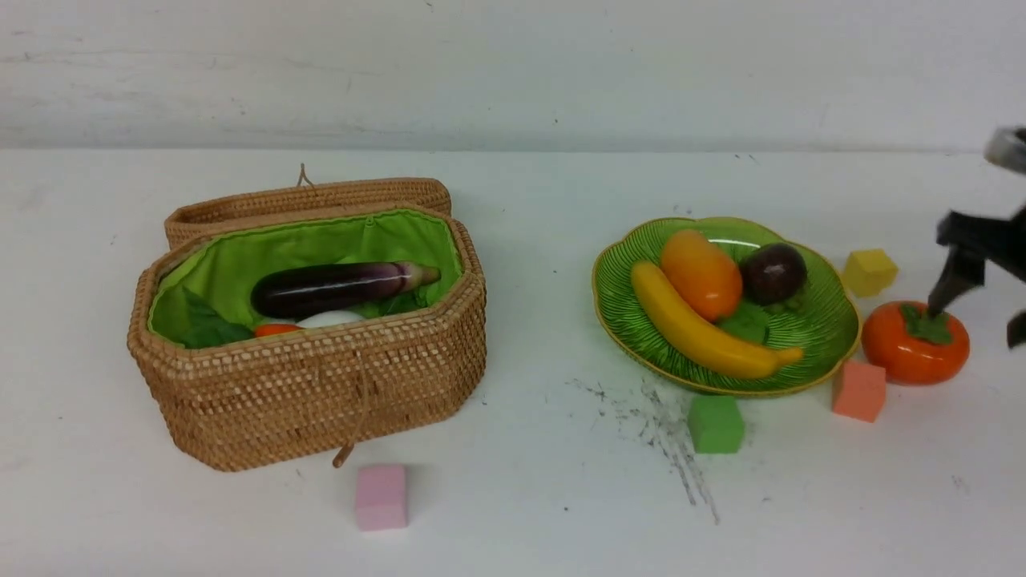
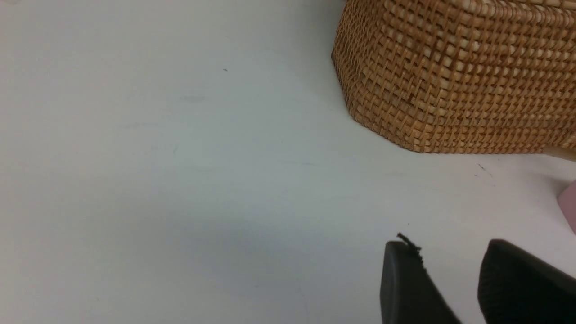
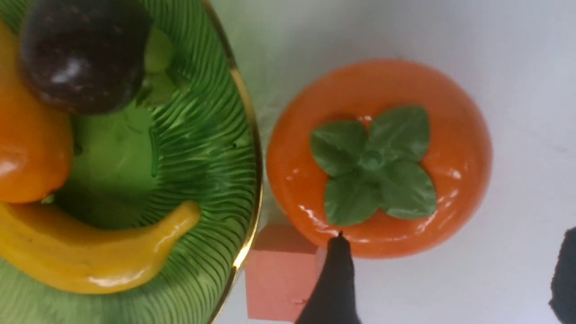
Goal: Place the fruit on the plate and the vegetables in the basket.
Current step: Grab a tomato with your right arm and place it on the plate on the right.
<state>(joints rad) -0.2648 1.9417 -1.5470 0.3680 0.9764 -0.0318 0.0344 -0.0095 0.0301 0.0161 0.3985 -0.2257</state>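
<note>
Pink foam cube (image 1: 381,497) nearest; right gripper (image 1: 979,312) spread wide over persimmon (image 1: 914,343), beside plate (image 1: 834,346); left gripper (image 2: 454,288) parted, empty.

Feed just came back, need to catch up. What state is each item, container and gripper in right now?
Basket: lid open, vegetables inside.
Eggplant: in basket, on top.
Plate: holds three fruits.
Banana: on plate.
Mango: on plate.
Purple fruit: on plate.
Persimmon: on table beside plate, not gripped.
Right gripper: open, above persimmon.
Left gripper: jaws apart, empty, near basket.
</note>
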